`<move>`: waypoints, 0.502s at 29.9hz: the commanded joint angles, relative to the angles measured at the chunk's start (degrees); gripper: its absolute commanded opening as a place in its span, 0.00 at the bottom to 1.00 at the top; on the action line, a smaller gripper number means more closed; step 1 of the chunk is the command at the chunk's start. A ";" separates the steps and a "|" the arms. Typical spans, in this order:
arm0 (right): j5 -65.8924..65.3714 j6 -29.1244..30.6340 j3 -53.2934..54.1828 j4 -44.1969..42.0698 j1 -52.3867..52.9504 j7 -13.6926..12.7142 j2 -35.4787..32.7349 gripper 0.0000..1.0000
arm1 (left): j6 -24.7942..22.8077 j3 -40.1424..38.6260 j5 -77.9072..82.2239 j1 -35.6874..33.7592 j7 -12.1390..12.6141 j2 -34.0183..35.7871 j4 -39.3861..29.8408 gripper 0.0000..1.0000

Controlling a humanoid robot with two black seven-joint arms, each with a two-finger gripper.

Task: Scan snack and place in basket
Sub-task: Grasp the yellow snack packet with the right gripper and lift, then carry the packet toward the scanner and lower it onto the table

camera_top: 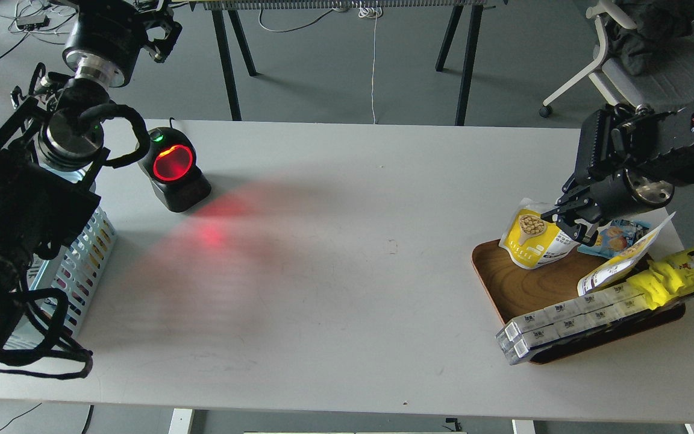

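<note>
At far left, 1 light blue basket [85, 259] sits behind the left arm, whose gripper [157, 36] is too dark to tell its fingers' state. 1 scanner [175, 169] glows red. At right, 1 wooden tray [506, 283] holds 1 snack pouch [531, 238], clamped by the right gripper [570, 226], plus 1 long yellow wrapper [684, 271].

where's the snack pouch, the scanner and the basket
snack pouch [531, 238], head view, yellow front by the bean picture
scanner [173, 164], head view, glowing red window
basket [85, 262], head view, slotted side wall
</note>
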 commanded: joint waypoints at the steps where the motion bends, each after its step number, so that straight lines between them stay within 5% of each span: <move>1: 0.06 -0.10 0.09 0.17 0.37 0.00 -0.24 0.00 | -0.02 0.00 0.00 -0.15 0.02 0.53 -0.05 1.00; 15: 1.90 -0.18 0.00 6.31 8.27 0.00 -2.00 0.00 | -0.11 0.00 -0.09 -0.15 -0.07 0.71 -0.05 1.00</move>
